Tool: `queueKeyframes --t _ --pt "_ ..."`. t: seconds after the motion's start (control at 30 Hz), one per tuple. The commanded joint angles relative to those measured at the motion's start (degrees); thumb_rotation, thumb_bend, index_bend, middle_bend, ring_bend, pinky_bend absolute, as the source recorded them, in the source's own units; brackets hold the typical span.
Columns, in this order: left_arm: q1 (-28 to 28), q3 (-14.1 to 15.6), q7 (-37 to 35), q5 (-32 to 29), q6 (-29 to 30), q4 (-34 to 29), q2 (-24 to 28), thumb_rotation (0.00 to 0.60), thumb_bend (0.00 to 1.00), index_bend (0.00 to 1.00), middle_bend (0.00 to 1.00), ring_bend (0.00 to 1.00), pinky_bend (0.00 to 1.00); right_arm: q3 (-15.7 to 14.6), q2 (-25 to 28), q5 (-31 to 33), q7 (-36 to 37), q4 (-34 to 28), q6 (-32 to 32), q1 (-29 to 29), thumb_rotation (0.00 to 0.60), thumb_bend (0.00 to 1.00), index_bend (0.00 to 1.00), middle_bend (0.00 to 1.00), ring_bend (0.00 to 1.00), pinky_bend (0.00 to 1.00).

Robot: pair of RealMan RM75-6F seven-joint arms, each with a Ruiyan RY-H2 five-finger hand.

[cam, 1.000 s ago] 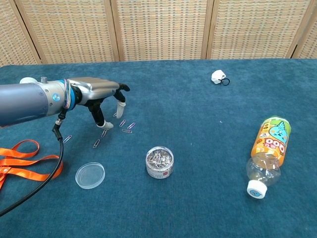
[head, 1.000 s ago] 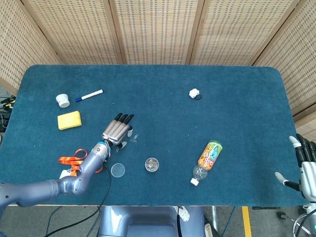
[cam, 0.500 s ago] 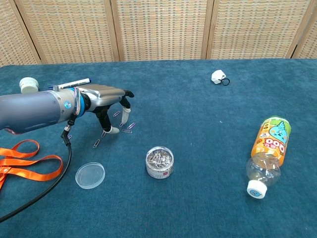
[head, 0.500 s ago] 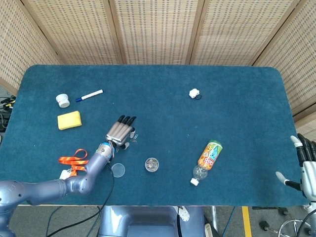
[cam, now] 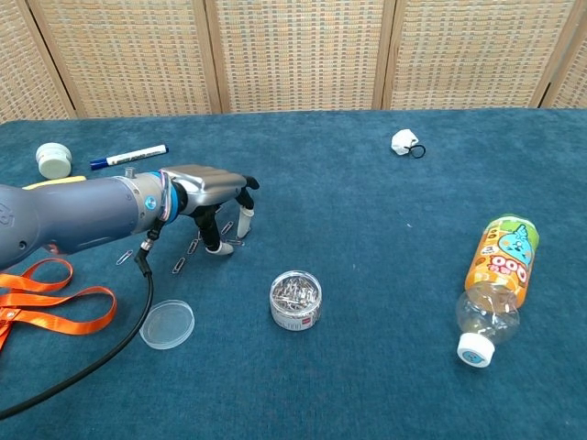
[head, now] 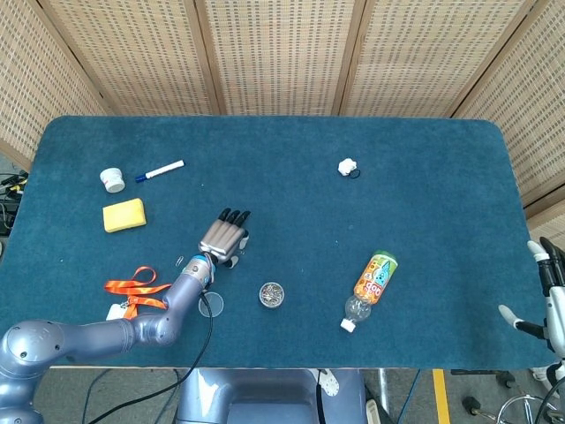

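My left hand (cam: pixel 213 186) hovers palm-down over several loose paper clips (cam: pixel 235 241) on the blue table cloth. Its thumb and one fingertip (cam: pixel 244 222) reach down to the cloth, a little apart, with a clip lying between them. I see nothing lifted. The head view puts the left hand (head: pixel 224 236) just up-left of the small clear jar of clips (head: pixel 272 294). The jar (cam: pixel 295 299) stands open, and its round clear lid (cam: pixel 166 324) lies to its left. My right hand (head: pixel 552 291) hangs off the table's right edge, fingers spread, holding nothing.
A plastic bottle (cam: pixel 495 284) with an orange label lies on its side at the right. An orange lanyard (cam: pixel 46 298) lies at front left. A marker (cam: pixel 128 157), a white cap (cam: pixel 53 160) and a yellow sponge (head: pixel 124 215) sit far left. A white lump (cam: pixel 402 140) lies at the back.
My left hand has slid to the right across the scattered clips, toward the jar, its fingertips coming down to the cloth. The right hand has drifted slightly further off the right edge.
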Motion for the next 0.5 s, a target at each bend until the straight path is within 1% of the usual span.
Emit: queueKeyframes --t 0.03,0.5 --pt "-0.2 0.0 0.0 -0.4 0.1 0.2 -0.3 0.600 0.37 0.49 0.00 0.00 0.00 0.1 0.1 0.1 0.2 0.0 0.0 0.0 0.600 0.00 0.00 0.00 0.00 0.00" --pt "-1.0 0.7 1.2 -2.7 0.6 0.8 -0.9 0.600 0.41 0.50 0.00 0.00 0.00 0.1 0.3 0.1 0.8 0.0 0.3 -0.2 0.600 0.00 0.00 0.00 0.00 0.00"
